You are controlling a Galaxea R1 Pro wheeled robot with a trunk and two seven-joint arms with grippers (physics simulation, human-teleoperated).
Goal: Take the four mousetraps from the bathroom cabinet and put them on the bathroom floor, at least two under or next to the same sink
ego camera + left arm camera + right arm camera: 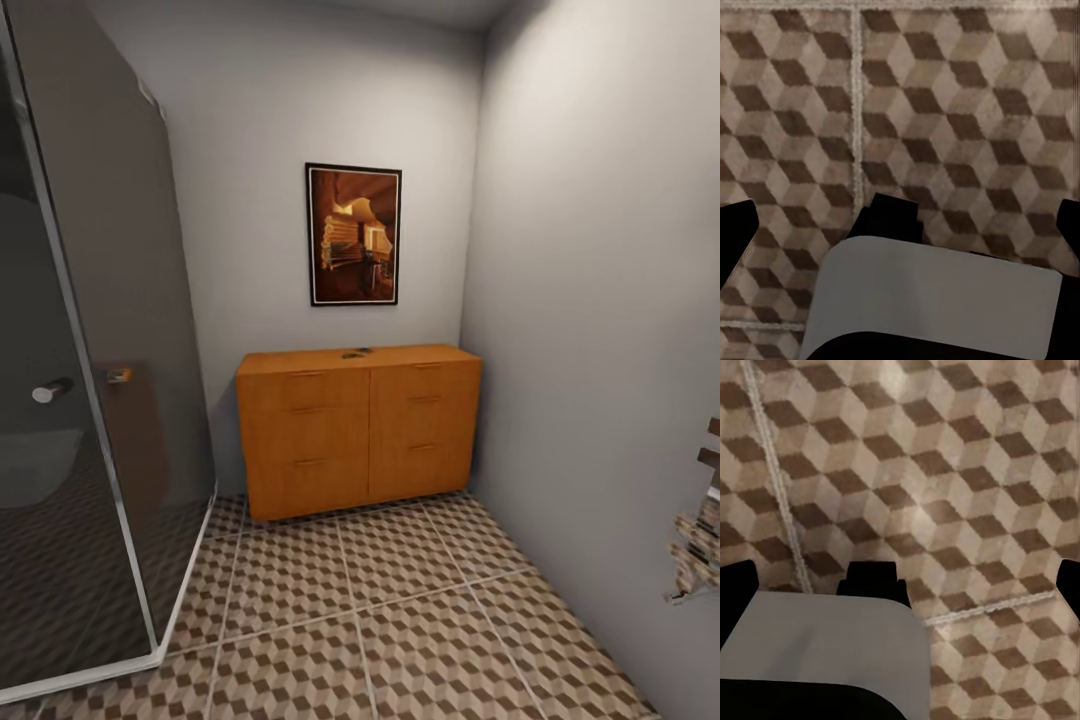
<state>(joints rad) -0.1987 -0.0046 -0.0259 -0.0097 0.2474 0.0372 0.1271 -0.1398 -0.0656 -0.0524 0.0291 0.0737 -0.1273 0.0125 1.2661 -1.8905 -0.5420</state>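
Bathroom, head view: the cabinet (pixel 358 428), orange-brown wood with slim bar handles on six drawer fronts, stands at centre frame against the grey back wall, all fronts closed. On its top, near the middle, lie small dark objects (pixel 355 353), too small to identify with certainty, possibly mousetraps. A framed picture (pixel 352 234) hangs above it. A glass shower enclosure (pixel 90 380) occupies the left of the frame; a slatted fixture (pixel 698 525) shows at the right edge. The bathroom floor (pixel 400 620), cube-patterned tile with pale grout, fills the lower frame. Left gripper (pixel 900 217): dark fingertips at opposite frame edges, spread wide, holding nothing, above tile. Right gripper (pixel 900 577): likewise spread, empty, above tile.
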